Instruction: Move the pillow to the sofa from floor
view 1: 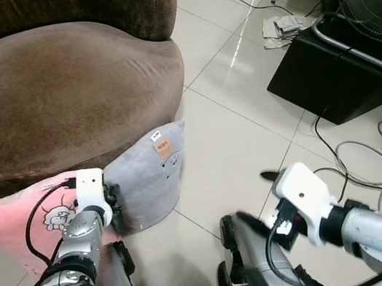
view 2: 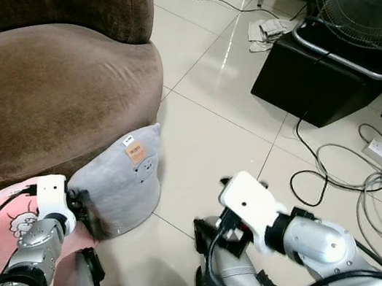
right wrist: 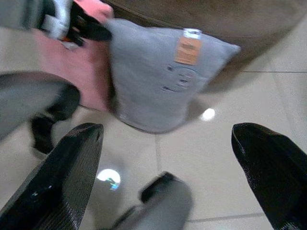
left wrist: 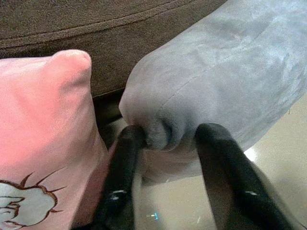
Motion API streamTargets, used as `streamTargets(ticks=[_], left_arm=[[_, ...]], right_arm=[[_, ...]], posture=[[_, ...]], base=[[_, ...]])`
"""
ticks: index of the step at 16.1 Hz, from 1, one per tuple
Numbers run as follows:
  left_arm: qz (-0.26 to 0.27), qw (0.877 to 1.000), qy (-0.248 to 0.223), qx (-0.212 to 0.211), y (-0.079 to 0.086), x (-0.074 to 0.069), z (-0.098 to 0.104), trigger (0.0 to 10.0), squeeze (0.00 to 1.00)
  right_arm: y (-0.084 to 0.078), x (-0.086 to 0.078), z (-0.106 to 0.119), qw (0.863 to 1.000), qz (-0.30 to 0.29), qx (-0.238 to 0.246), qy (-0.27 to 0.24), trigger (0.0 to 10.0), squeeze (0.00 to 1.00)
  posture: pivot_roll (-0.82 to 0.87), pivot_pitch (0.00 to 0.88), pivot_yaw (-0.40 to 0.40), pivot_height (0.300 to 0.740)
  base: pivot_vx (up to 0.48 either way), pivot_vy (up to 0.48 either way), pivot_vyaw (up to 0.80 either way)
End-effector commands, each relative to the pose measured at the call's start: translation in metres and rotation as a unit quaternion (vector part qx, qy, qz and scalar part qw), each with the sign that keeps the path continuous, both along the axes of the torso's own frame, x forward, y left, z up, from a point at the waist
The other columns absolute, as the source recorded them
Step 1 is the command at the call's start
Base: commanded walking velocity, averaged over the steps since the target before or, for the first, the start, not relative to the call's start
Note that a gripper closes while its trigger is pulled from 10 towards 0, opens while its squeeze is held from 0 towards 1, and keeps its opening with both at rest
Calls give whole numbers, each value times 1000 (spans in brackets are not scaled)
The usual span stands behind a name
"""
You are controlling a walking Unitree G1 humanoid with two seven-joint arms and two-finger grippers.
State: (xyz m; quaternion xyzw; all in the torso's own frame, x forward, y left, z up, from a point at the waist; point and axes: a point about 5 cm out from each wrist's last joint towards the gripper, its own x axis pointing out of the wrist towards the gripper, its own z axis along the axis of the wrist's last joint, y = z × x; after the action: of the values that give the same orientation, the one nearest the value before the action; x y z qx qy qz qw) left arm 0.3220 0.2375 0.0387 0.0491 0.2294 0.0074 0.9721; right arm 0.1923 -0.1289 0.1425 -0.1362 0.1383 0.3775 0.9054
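Grey pillow [view 1: 149,176]: upright on the floor [view 1: 247,125], leaning on the brown sofa [view 1: 57,100] at its six o'clock edge, pink pillow [view 1: 12,219] touching at nine o'clock. Left claw [left wrist: 165,143]: fingers apart, straddling one grey corner, one finger [left wrist: 124,158] touching fabric, not yet clamped. Right claw [right wrist: 168,158]: spread wide, holding nothing, above tiles at four o'clock of the pillow. Risk: so shallow a corner pinch may slip on lifting; the pink pillow could snag.

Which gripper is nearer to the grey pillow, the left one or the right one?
Left. The left gripper has its open fingers around a corner of the grey pillow. The right gripper hangs open above the floor, apart from the pillow.
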Motion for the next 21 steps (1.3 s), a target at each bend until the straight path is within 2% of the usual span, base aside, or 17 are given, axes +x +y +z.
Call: streamTargets(ticks=[1,5,14,18,21], left_arm=[[-9,1000,9,-2,-6,-4,-7,0,0],[-13,1000,9,-4,-6,-4,-6,0,0],[-22,1000,6,-17,-7,-3,-6,0,0],[-22,1000,8,-20,-5,-5,-7,0,0],[-15,999,-1,-40,-8,-4,-6,0,0]], right_arm=[[2,-7,1,999,21,22,23,10000,0],[5,-12,4,996,44,55,51,10000,0],[8,-17,1,996,56,48,58,10000,0],[7,-15,-5,996,48,44,57,10000,0],[4,-9,-22,997,19,45,65,10000,0]], posture=[[-213,240,-228,567],[-210,238,-227,567],[-207,230,-220,567],[-204,213,-205,567],[-184,171,-168,567]], base=[[0,0,0],[0,0,0],[0,0,0],[0,0,0],[0,0,0]])
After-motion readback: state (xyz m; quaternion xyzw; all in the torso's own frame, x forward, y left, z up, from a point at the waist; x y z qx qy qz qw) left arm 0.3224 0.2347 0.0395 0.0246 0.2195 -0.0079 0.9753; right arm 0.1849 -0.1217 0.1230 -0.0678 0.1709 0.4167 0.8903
